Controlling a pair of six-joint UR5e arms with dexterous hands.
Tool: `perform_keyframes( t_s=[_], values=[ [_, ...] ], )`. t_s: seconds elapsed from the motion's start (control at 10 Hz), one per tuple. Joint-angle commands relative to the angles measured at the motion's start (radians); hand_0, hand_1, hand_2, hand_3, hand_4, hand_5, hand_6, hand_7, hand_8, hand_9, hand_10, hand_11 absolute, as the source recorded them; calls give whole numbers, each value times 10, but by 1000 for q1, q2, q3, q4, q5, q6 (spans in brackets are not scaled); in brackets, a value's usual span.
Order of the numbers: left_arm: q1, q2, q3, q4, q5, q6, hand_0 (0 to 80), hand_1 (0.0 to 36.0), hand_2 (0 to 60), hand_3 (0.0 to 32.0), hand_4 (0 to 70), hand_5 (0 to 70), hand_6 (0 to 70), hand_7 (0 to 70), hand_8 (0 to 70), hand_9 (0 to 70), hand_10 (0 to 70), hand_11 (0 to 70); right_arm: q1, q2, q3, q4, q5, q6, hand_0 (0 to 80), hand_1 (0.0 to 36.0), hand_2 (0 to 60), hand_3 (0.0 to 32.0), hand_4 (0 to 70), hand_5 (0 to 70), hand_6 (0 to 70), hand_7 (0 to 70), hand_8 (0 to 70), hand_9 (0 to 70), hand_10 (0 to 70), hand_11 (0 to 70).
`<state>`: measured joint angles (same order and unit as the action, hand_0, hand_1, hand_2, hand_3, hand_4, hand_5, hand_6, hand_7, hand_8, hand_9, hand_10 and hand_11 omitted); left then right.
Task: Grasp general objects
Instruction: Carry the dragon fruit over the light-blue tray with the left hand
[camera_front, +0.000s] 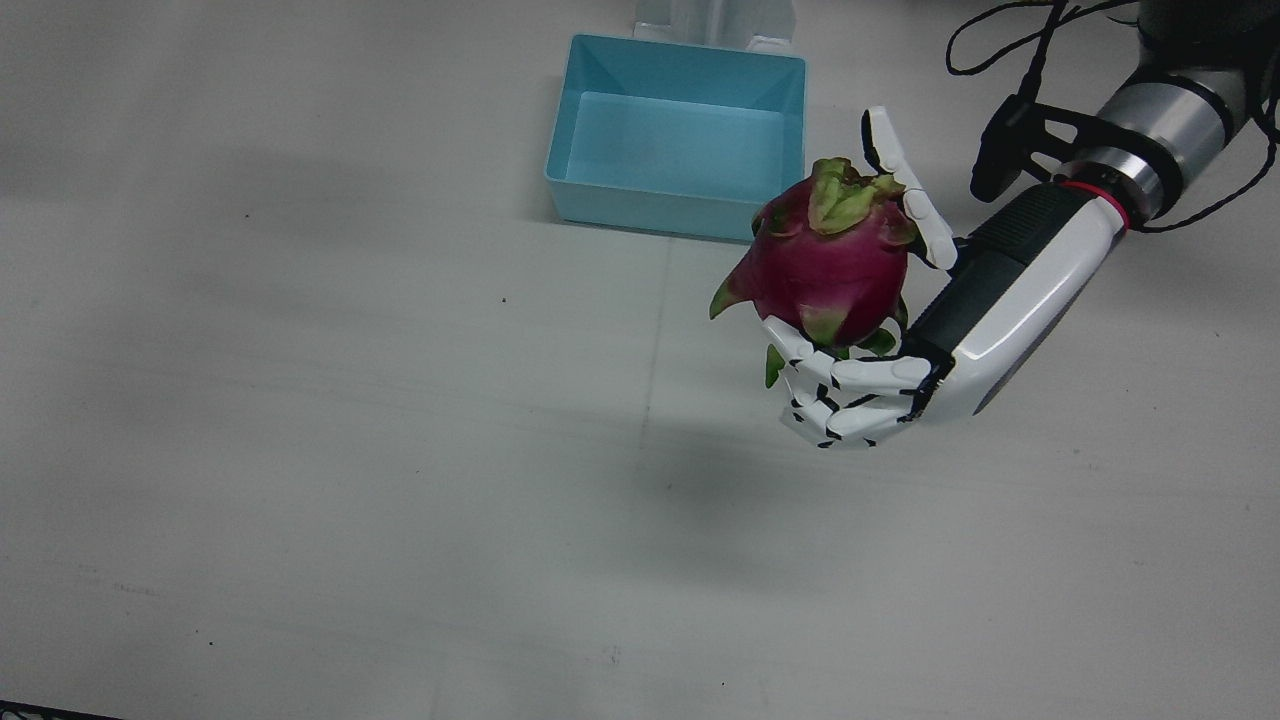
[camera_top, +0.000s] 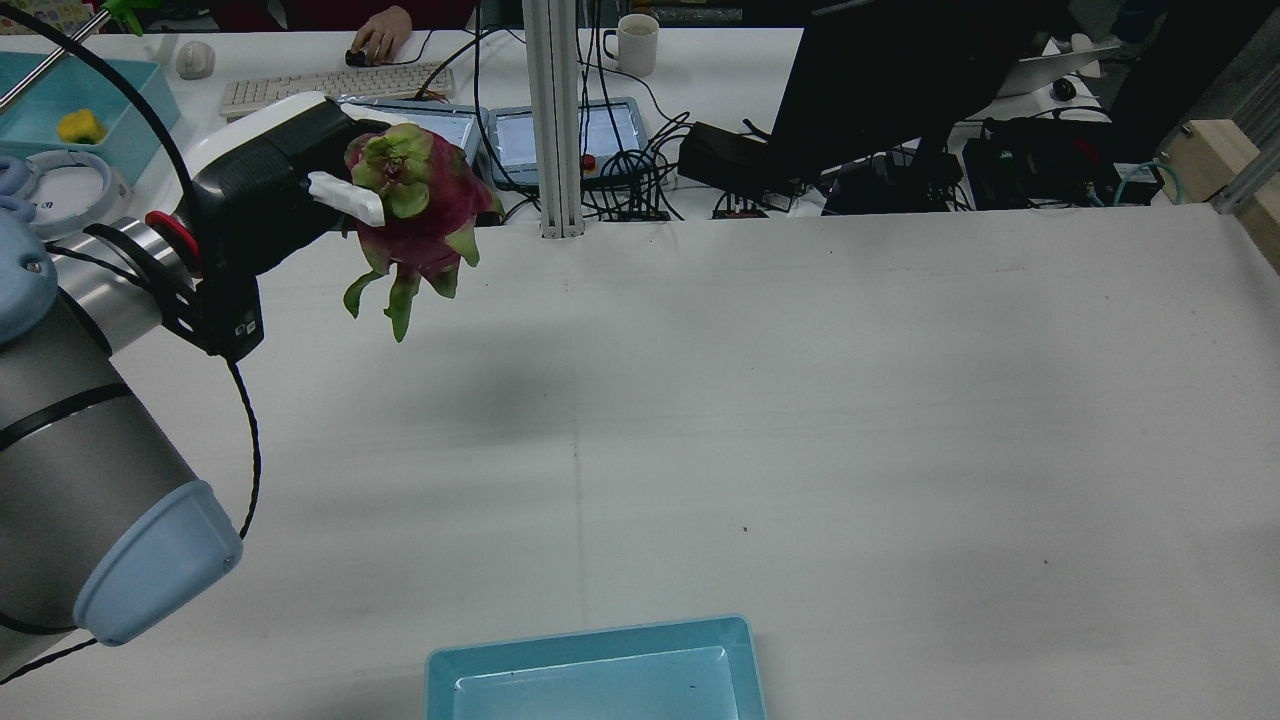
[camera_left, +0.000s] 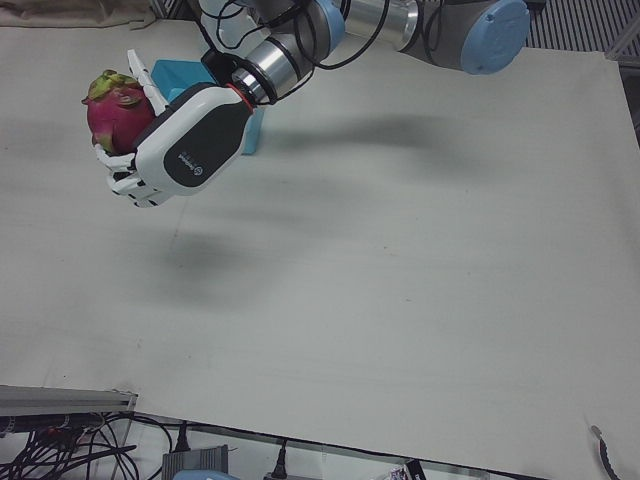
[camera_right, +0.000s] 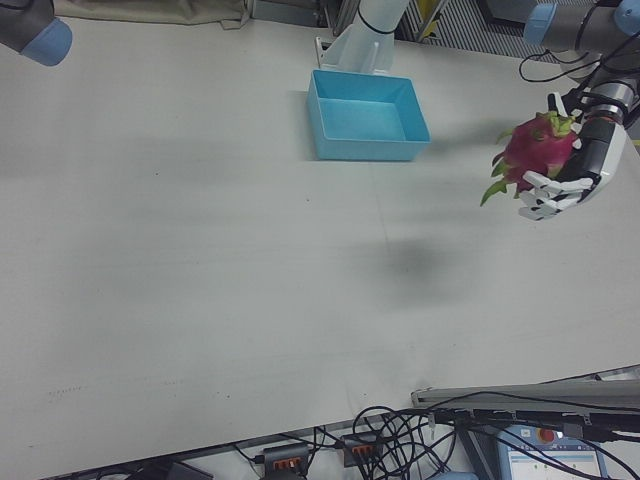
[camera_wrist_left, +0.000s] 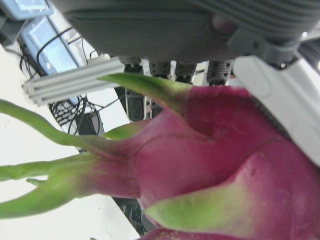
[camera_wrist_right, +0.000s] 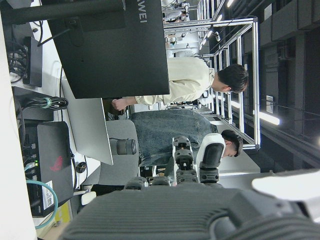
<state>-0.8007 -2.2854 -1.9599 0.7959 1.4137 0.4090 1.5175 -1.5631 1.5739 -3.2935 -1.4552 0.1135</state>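
A magenta dragon fruit (camera_front: 830, 262) with green scales is held in my left hand (camera_front: 900, 340), lifted well above the white table. The fingers curl under and around it. It also shows in the rear view (camera_top: 415, 215), in the left-front view (camera_left: 118, 110), in the right-front view (camera_right: 535, 148) and fills the left hand view (camera_wrist_left: 210, 165). The left hand shows in the rear view (camera_top: 290, 180), the left-front view (camera_left: 175, 150) and the right-front view (camera_right: 570, 170). My right hand (camera_wrist_right: 190, 200) appears only in its own view, fingers apart and holding nothing.
An empty light-blue bin (camera_front: 680, 135) stands on the table near the robot's side, beside the held fruit; it also shows in the rear view (camera_top: 600, 670) and the right-front view (camera_right: 365, 115). Beyond the table's far edge are monitors, cables and a keyboard (camera_top: 330, 90).
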Motion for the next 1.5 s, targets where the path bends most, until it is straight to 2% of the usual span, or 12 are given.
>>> perform_keyframes(
  t_s=[0.0,0.2,0.5,0.7,1.4],
  values=[
    [188,-29,-4,-41,19,-36,622,79,0,0,700,443,307,680,342,503,246,357,0,-2,0,0,-1,0,0,0,0,0,0,0,0,0,0,0,0,0],
    [236,-29,-49,-34,21,-35,619,63,0,0,700,453,323,700,378,536,248,358,0,0,-2,0,1,0,0,0,0,0,0,0,0,0,0,0,0,0],
    [325,-29,-68,-29,16,-27,635,64,0,0,700,456,322,700,370,522,235,339,0,0,-2,0,-1,0,0,0,0,0,0,0,0,0,0,0,0,0],
    [400,-29,-100,-20,13,-22,629,44,0,0,700,463,326,700,386,528,242,348,0,0,-2,0,1,0,0,0,0,0,0,0,0,0,0,0,0,0],
    [549,-16,-96,-20,11,-4,610,34,0,0,700,444,308,682,388,508,227,325,0,0,-2,0,1,0,0,0,0,0,0,0,0,0,0,0,0,0]
  ],
)
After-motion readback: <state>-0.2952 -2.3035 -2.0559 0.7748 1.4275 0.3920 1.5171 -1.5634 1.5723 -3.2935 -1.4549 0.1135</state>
